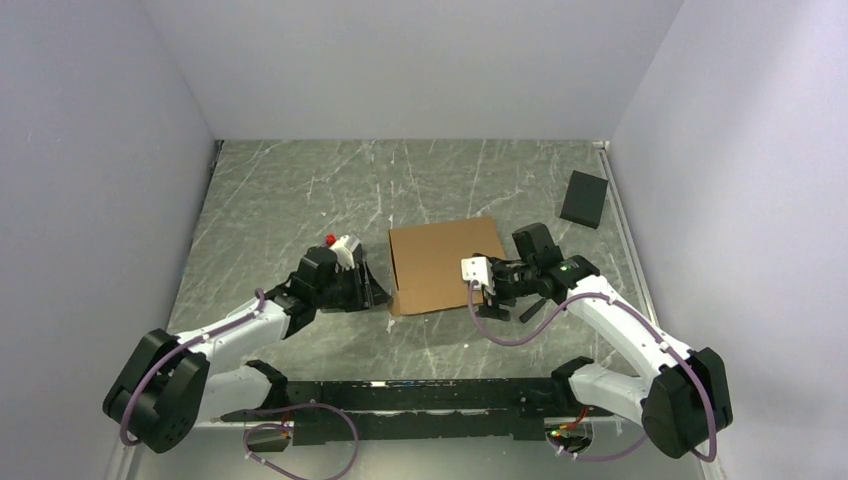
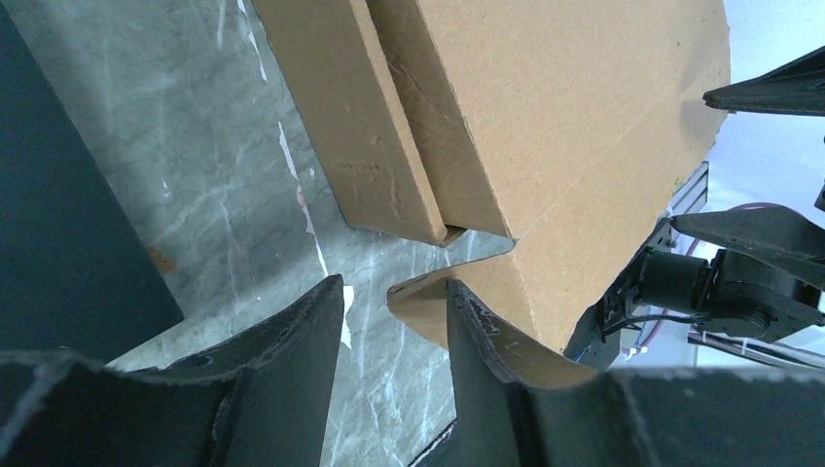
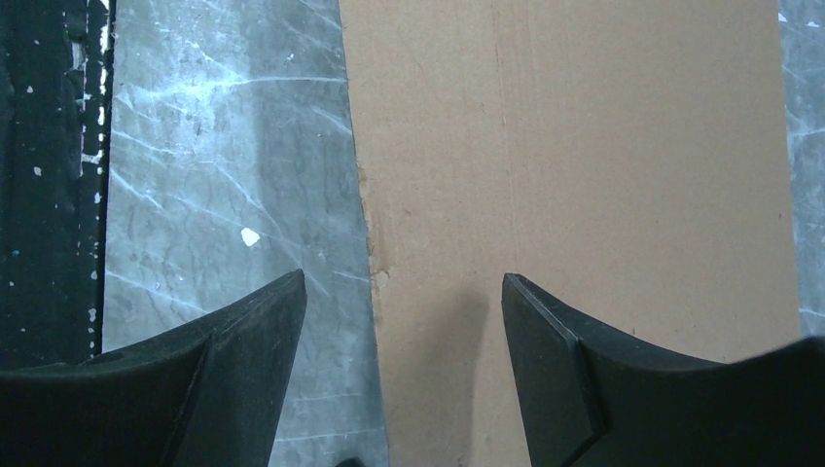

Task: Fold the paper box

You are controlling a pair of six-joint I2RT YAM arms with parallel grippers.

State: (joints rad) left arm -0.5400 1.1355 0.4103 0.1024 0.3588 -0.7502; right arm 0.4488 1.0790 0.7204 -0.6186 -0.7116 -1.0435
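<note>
The paper box point(image 1: 445, 265) is a brown cardboard piece lying flat-topped in the middle of the table. In the left wrist view the paper box point(image 2: 545, 117) shows a folded side strip and a rounded flap corner. My left gripper point(image 2: 394, 292) is part shut at the box's left near corner; that flap corner pokes into the gap beside the right finger point(image 2: 477, 331). From above, the left gripper point(image 1: 375, 292) lies low against that side. My right gripper point(image 3: 399, 282) is open above the box's near right edge point(image 3: 370, 243), one finger over marble, the other over cardboard.
A black rectangular block point(image 1: 584, 198) lies at the far right by the wall. A black rail point(image 1: 420, 395) runs along the near table edge between the arm bases. Grey walls close in the left, back and right sides. The right arm point(image 2: 739, 282) shows beyond the box.
</note>
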